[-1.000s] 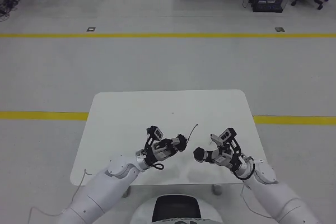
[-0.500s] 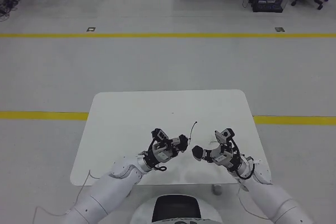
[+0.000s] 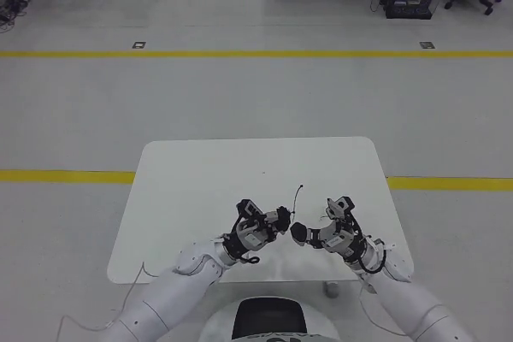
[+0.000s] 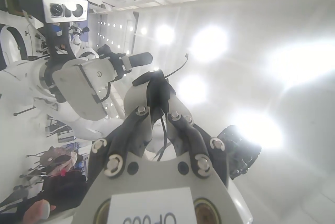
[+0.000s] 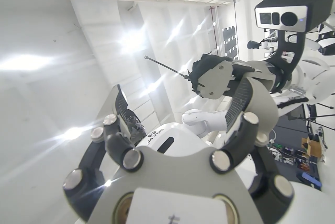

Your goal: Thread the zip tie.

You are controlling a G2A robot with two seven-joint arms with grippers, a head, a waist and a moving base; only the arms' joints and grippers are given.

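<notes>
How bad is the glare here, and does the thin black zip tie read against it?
Right wrist view: star-shaped flares streak the ceiling, yet the thin black plastic zip tie shows as a dark line against the bright background. Left wrist view: big blown-out light blooms wash the background behind the left gripper, which pinches the tie. Top view: even light, no glare on the white table.

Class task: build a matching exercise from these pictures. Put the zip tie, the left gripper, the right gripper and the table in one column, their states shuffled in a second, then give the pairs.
Things:
1. zip tie
2. left gripper
3. right gripper
4. table

States:
A. jaws open, holding nothing
B. white, beneath both grippers
C. thin and black, sticking out of a gripper
D. shut on the zip tie

Pairs: 1-C, 2-D, 3-A, 4-B
</notes>
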